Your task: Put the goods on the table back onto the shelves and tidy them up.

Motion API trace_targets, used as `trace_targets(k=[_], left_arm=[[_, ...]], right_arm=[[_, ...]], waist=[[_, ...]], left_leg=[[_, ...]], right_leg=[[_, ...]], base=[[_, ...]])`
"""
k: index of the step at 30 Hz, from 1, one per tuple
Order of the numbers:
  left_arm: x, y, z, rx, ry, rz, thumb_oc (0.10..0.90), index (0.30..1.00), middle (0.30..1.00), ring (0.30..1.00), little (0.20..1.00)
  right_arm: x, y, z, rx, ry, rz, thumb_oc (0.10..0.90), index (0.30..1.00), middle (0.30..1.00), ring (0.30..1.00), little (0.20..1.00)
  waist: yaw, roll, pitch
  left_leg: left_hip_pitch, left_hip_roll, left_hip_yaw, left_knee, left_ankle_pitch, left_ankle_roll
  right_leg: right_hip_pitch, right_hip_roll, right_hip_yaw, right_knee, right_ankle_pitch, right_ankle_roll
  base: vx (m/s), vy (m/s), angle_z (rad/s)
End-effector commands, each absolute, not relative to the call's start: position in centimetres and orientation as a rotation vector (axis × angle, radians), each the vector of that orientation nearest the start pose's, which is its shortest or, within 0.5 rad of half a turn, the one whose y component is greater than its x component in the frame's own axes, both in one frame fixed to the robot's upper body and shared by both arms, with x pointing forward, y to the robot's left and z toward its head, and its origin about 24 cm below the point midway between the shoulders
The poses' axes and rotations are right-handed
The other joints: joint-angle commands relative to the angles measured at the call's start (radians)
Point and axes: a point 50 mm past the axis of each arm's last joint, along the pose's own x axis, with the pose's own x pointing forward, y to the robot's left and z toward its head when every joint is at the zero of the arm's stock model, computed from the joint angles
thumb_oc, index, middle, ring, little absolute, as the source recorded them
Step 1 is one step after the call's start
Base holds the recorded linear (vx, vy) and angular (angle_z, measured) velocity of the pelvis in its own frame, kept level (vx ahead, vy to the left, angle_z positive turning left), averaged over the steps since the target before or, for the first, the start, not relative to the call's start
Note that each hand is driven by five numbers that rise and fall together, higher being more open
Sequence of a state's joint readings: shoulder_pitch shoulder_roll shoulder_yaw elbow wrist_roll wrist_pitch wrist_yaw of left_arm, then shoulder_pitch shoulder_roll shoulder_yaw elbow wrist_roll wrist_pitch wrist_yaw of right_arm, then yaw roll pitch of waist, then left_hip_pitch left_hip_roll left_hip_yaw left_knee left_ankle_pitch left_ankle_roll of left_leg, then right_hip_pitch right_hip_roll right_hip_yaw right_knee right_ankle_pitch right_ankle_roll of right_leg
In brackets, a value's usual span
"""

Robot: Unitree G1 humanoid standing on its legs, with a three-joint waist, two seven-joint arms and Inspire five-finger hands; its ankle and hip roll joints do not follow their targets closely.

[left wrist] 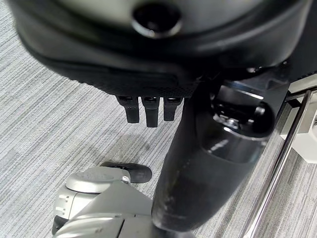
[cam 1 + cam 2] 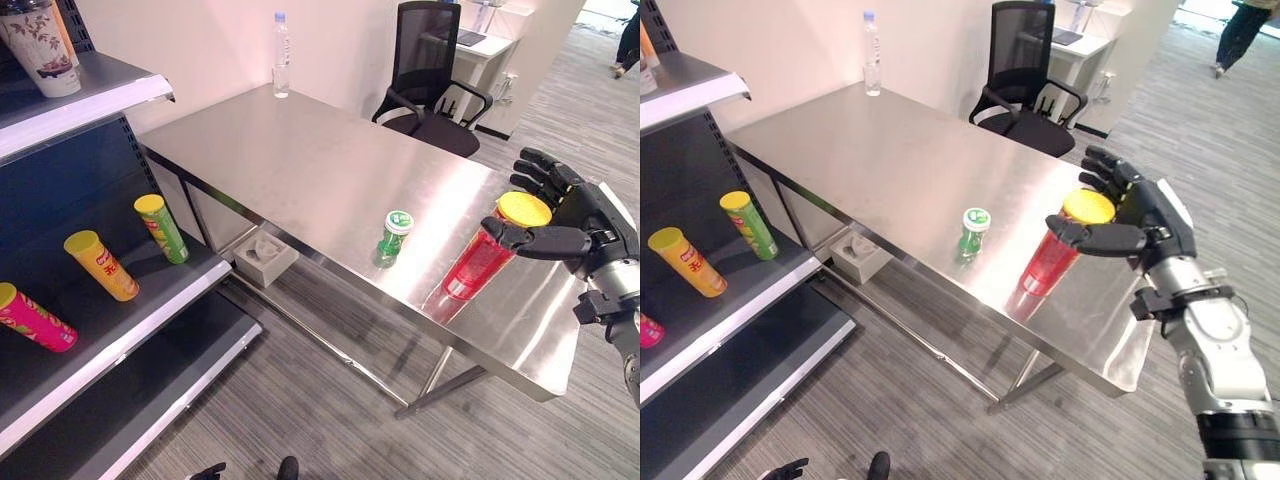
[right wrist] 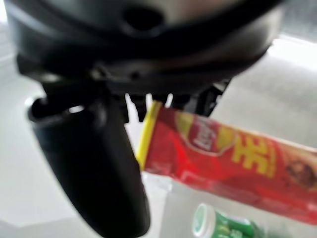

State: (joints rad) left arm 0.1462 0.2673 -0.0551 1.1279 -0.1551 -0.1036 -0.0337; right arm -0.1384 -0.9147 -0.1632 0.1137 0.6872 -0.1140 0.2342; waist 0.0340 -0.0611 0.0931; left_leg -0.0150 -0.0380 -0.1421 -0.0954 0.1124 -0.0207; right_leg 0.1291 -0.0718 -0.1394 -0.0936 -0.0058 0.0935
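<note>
Shelves [image 2: 150, 300] at left already hold three cans; on the worktop [image 2: 300, 170], the red can [image 2: 480, 255] stands at the near right beside a small green bottle [image 2: 393, 238], right hand [image 2: 1140, 225] spread around its lid, not yet closed—pick-up step, next needs a firm wrap, then lift.

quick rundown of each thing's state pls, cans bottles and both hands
red can: upright on the table, yellow lid on, right hand around its top.
right hand: fingers straight, thumb out, not closed on the can.
small green bottle: upright on the table, cap on.
water bottle: upright at the table's far edge, capped.
green can: on the shelf, upright.
yellow can: on the shelf, upright.
pink can: standing on the shelf.
left hand: idle over the floor, fingers straight.
</note>
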Motion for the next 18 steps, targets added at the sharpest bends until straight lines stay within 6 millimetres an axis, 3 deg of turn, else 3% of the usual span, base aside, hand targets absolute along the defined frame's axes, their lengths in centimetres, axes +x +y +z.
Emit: trace_targets(k=[1, 14, 15, 16, 18], left_arm=[[7.5, 25.0, -15.5, 0.127, 1.115, 0.141, 0.8, 0.9, 0.9, 0.9, 0.9], [7.5, 25.0, -15.5, 0.125, 1.118, 0.138, 0.8, 0.9, 0.9, 0.9, 0.9], [7.5, 25.0, -15.5, 0.124, 1.12, 0.136, 0.8, 0.9, 0.9, 0.9, 0.9], [7.5, 25.0, -15.5, 0.124, 1.12, 0.136, 0.8, 0.9, 0.9, 0.9, 0.9], [7.5, 25.1, -15.5, 0.127, 1.12, 0.136, 0.8, 0.9, 0.9, 0.9, 0.9]], right_arm=[[26.3, -32.7, 22.0, -0.262, -0.446, 0.029, 0.8, 0.9, 0.9, 0.9, 0.9], [26.2, -33.1, 20.9, -0.299, -0.376, 0.017, 0.8, 0.9, 0.9, 0.9, 0.9], [26.2, -33.2, 20.8, -0.303, -0.369, 0.017, 0.718, 0.778, 0.778, 0.778, 0.778], [26.2, -33.2, 20.8, -0.303, -0.369, 0.017, 0.679, 0.719, 0.719, 0.719, 0.719], [26.3, -33.3, 20.6, -0.315, -0.355, 0.014, 0.494, 0.441, 0.441, 0.441, 0.441]], waist=[[0.041, 0.006, -0.06], [0.034, 0.002, -0.054], [0.034, 0.002, -0.054], [0.034, 0.002, -0.054], [0.033, 0.001, -0.053]], left_leg=[[0.077, 0.05, 0.055, 0.008, -0.154, -0.062], [0.082, 0.056, 0.062, 0.008, -0.156, -0.061], [0.082, 0.056, 0.062, 0.008, -0.156, -0.06], [0.082, 0.056, 0.062, 0.008, -0.156, -0.06], [0.082, 0.056, 0.064, 0.008, -0.156, -0.061]], right_leg=[[-0.029, -0.024, -0.006, 0.006, 0.004, 0.09], [-0.031, -0.022, 0.004, 0.006, 0.005, 0.09], [-0.032, -0.023, 0.005, 0.006, 0.005, 0.09], [-0.032, -0.023, 0.005, 0.006, 0.005, 0.09], [-0.031, -0.023, 0.006, 0.006, 0.004, 0.09]], base=[[0.0, 0.0, 0.0], [0.0, 0.0, -0.02], [0.0, 0.0, 0.0], [0.0, 0.0, 0.0], [0.0, 0.0, 0.0]])
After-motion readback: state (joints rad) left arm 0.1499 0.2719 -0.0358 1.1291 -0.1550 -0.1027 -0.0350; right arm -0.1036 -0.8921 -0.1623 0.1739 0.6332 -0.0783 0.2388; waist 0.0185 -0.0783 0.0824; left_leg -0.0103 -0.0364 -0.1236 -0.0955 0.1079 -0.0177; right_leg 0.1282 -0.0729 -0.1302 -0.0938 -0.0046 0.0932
